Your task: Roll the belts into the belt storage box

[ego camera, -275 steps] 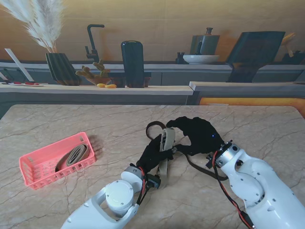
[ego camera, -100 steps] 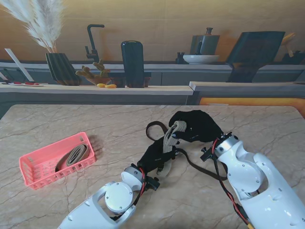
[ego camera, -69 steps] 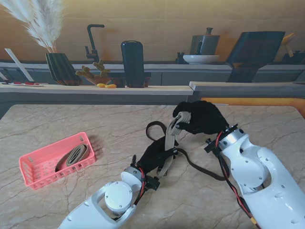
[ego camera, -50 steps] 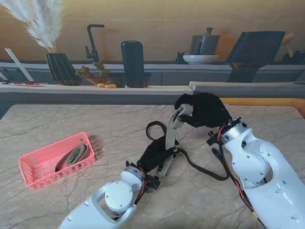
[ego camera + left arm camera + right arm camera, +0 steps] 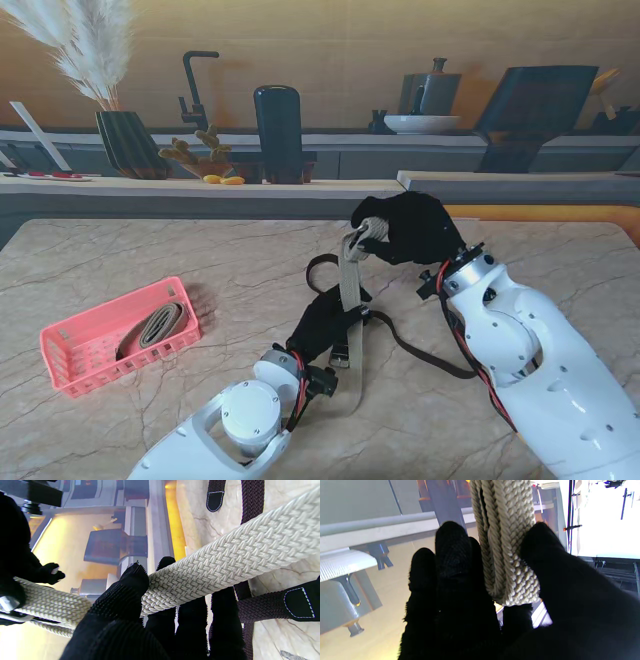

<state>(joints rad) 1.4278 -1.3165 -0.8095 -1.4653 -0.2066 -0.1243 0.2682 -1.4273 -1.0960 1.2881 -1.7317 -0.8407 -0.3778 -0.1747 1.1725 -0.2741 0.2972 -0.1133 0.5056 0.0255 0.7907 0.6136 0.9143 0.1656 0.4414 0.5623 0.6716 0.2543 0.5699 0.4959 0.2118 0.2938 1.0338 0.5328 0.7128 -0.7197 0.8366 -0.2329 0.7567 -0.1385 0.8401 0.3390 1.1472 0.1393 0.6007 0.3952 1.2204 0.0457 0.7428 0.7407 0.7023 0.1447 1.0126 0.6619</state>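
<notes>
A beige woven belt (image 5: 351, 290) stretches from my right hand (image 5: 405, 228), raised over the table's middle, down to my left hand (image 5: 325, 318) near the table. The right hand is shut on a small rolled coil of that belt (image 5: 506, 555), pinched between thumb and fingers. The left hand's thumb and fingers (image 5: 125, 597) close on the belt's strap (image 5: 225, 557). The strap's loose tail (image 5: 352, 385) lies on the table nearer to me. A dark brown belt (image 5: 420, 352) lies looped under both hands (image 5: 265, 605). The pink storage box (image 5: 70, 350) sits at the left, with one rolled belt (image 5: 152, 328) inside.
The marble table (image 5: 150, 260) ends at a counter ledge (image 5: 200, 187) farther from me, carrying a vase, a plant and a dark canister (image 5: 277, 133). My right forearm (image 5: 520, 350) crosses the table's right side.
My right hand lifted the beige belt's coil higher and drew the strap taut, then shifted slightly left. The left hand stayed low on the strap.
</notes>
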